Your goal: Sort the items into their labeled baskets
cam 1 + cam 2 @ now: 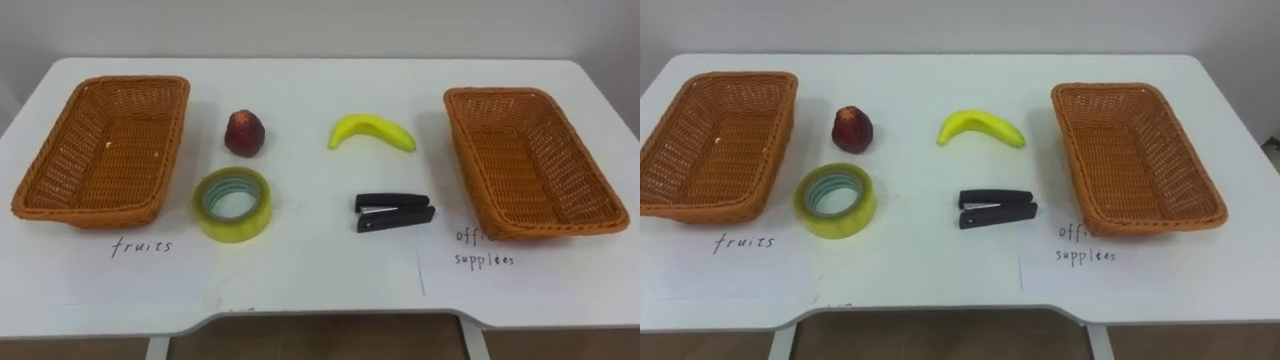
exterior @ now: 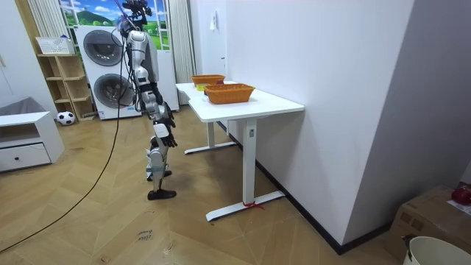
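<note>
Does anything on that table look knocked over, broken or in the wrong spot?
Nothing looks spilled, broken or askew. The apple, banana, tape roll and stapler lie apart on the table, between the empty fruits basket and the empty office supplies basket; none is sorted yet.

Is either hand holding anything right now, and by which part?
Nothing is held: red fruit, yellow banana, yellow tape roll and black stapler all lie on the white table.

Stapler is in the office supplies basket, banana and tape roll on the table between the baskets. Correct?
No. The stapler lies on the table, beside the office supplies basket, not in it; the left eye view shows that. The banana and tape roll are where you said.
</note>
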